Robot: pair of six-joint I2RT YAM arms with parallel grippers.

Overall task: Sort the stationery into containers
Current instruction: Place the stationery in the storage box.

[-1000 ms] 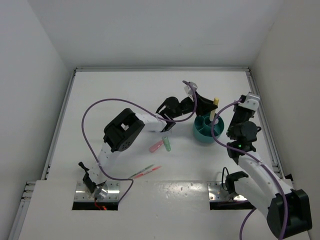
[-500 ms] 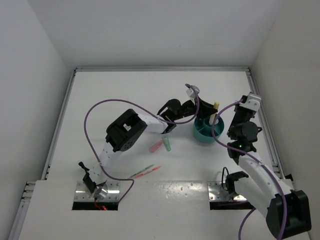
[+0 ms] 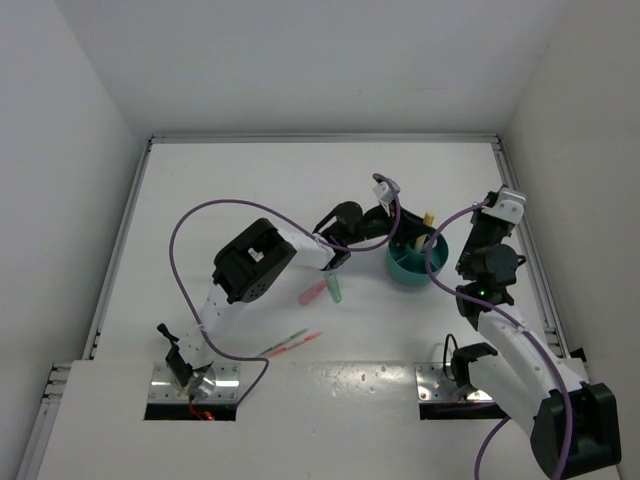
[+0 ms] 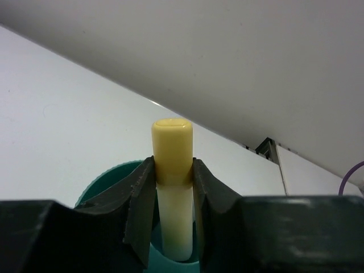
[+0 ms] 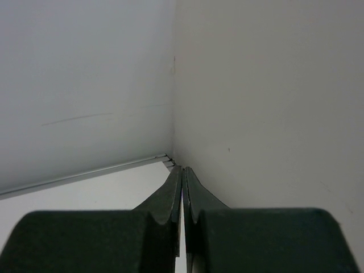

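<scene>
One yellow marker (image 4: 172,142) upright in left gripper (image 4: 172,179), jaws pinching the barrel just under the cap; lower end inside teal cup (image 4: 105,181), near its 12 o'clock rim. Likely light, rigid, slick plastic: barrel grip suits. Right gripper (image 5: 182,185) closed, empty, at cup's 3 o'clock.

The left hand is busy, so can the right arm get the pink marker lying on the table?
Probably yes. The right gripper is shut on nothing, and the pink marker lies uncovered on the table beside the green marker; the left arm reaches past close behind it.
</scene>
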